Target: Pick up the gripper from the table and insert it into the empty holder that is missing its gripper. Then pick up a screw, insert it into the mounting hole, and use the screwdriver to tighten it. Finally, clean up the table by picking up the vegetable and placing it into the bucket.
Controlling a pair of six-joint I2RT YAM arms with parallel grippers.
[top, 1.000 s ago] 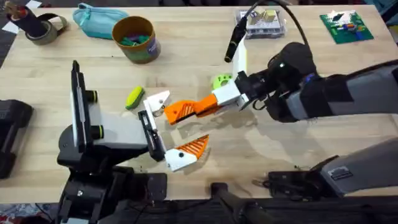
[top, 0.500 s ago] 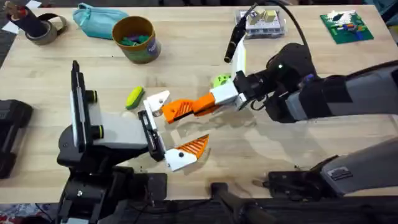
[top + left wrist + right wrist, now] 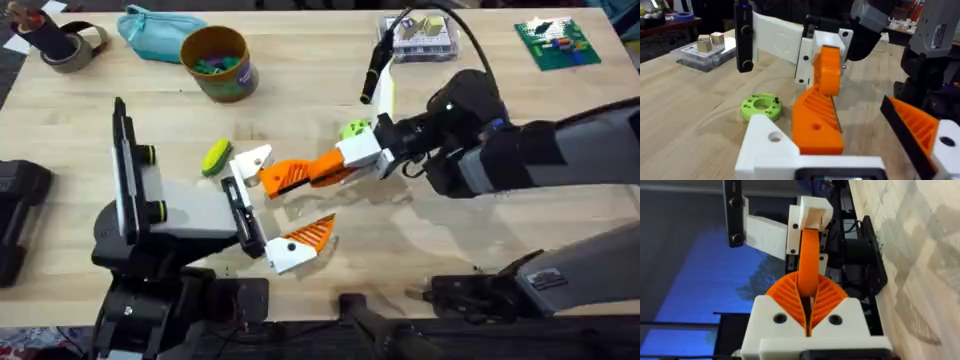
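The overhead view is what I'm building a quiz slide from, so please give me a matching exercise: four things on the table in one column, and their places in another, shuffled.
Things:
1. the gripper
2. the bucket
3. teal pouch
4. green circuit board

Places:
A. far right corner of the table
B. clamped in the right gripper, its tip at the holder
C. far side, holding small colourful items
D. just left of the bucket

Pairs: 1-B, 2-C, 3-D, 4-A
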